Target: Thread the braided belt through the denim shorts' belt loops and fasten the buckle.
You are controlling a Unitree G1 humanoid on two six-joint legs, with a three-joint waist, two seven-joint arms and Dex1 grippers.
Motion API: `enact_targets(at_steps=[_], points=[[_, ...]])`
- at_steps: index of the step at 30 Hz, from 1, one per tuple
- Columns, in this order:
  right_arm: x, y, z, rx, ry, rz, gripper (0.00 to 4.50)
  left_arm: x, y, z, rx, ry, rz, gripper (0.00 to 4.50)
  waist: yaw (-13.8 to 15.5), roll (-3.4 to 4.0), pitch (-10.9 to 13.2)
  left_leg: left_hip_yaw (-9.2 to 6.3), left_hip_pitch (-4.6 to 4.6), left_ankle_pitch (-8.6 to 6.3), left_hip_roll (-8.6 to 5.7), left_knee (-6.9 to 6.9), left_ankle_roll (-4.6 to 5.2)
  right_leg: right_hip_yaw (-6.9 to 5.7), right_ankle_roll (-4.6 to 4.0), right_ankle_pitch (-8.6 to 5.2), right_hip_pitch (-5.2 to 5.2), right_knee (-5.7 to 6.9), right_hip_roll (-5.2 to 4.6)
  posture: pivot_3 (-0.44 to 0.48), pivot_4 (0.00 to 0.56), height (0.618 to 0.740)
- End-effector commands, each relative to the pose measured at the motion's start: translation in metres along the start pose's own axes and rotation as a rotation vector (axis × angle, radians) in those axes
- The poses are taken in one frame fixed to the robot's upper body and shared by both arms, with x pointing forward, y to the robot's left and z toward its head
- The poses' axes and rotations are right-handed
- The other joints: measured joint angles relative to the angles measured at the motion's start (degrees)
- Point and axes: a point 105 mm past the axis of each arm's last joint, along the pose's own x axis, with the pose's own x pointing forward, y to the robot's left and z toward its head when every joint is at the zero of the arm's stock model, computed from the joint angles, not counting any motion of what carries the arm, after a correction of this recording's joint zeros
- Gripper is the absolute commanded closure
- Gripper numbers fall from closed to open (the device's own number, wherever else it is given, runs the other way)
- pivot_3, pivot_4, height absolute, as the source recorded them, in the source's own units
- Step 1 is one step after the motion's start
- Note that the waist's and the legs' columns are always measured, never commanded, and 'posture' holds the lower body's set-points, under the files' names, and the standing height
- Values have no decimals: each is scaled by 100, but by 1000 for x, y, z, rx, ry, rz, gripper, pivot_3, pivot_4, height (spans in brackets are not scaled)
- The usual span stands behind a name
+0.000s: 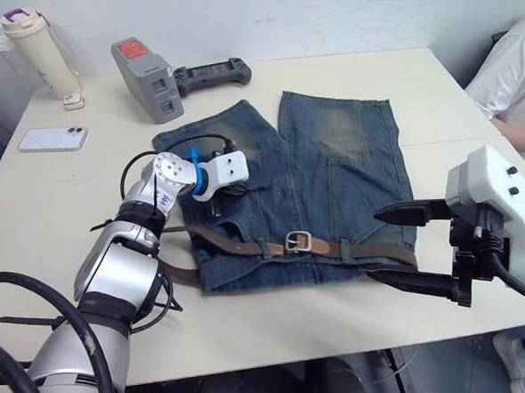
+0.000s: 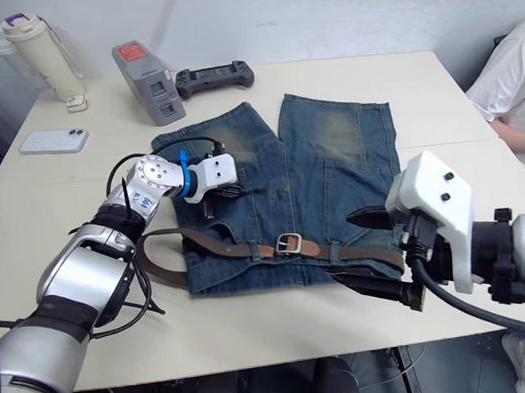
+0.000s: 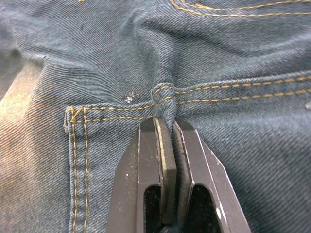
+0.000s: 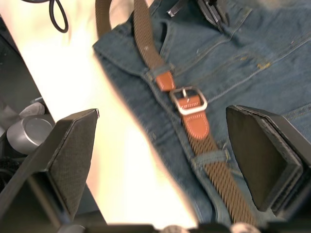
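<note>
Denim shorts (image 1: 324,184): spread flat on the cream table (image 1: 66,186), waistband toward the robot, legs pointing to the far edge, faded yellowish patches on both legs.

Braided belt (image 1: 239,247): lies along the waistband, passing under belt loops (image 4: 210,158); its loose tail curves off the shorts' left side onto the table.

Buckle (image 1: 298,241): silver frame, fastened at mid-waistband, tan leather ends meeting on either side of it.

Left gripper (image 3: 164,127): down on the left half of the shorts, above the belt; fingers clenched on a small pinched fold of denim at a stitched pocket seam.

Right gripper (image 1: 397,244): held just off the shorts' right waist corner, fingers spread wide and holding nothing, one finger over the denim edge, the other near the belt's right end.

Other items on the table, far left side: a white phone (image 1: 52,139) lying flat; a pale bottle with a purple-trimmed lid (image 1: 40,50); a grey battery-like block with a red label (image 1: 146,77); a dark handheld controller (image 1: 212,75) beside it.

A person in a white sleeve (image 1: 512,79) sits at the table's right edge.
</note>
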Motion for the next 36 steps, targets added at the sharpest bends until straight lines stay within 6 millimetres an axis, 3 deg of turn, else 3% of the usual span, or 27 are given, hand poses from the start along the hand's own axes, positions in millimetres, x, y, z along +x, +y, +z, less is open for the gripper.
enact_targets(at_steps=[1,7,10,13,18,21,24,30,36], points=[[2,-3,5,-39,-16,-22,0,-4,5,-20,-6,103,54,4485,-30,0,0,1,0,0,0,0,0,0,0,0,0,-1,0,0,150,740],[11,-3,5,-49,-26,-6,0,-3,0,-23,-17,102,30,4485,-65,0,0,1,0,0,0,-1,0,0,0,0,0,-1,0,0,150,740],[15,-4,6,-53,-41,6,0,-10,6,-19,-95,48,44,3405,-69,0,0,2,-1,0,0,-1,0,0,0,0,-1,-1,0,0,150,740],[21,-3,5,-57,-43,35,0,-29,27,-7,-146,-35,96,2144,-88,-1,2,9,-3,0,1,-8,-1,0,0,0,-8,0,0,0,150,740],[28,-5,6,-82,-49,67,0,-80,60,20,-218,-227,129,66,-84,-15,12,23,-10,1,4,-20,-2,-1,1,0,-21,9,1,0,150,740],[39,-7,2,-121,-29,79,0,-105,57,25,-238,-294,54,66,-83,-17,13,27,-13,0,4,-19,-1,-2,1,0,-23,7,1,0,150,740],[58,-12,-2,-200,6,87,0,-125,33,19,-247,-291,-84,66,-111,-11,11,32,-7,-1,7,-19,-1,-1,2,1,-20,11,0,0,150,740],[96,-31,3,-349,-8,36,0,-140,-12,10,-274,-231,-226,66,-182,-3,10,37,-7,0,12,-18,-2,-2,2,1,-28,19,2,0,150,740],[142,-40,3,-662,-3,37,0,-149,-63,23,-318,-197,-349,66,-224,-1,12,44,-8,0,14,-24,-4,0,2,0,-38,19,1,0,150,740]])
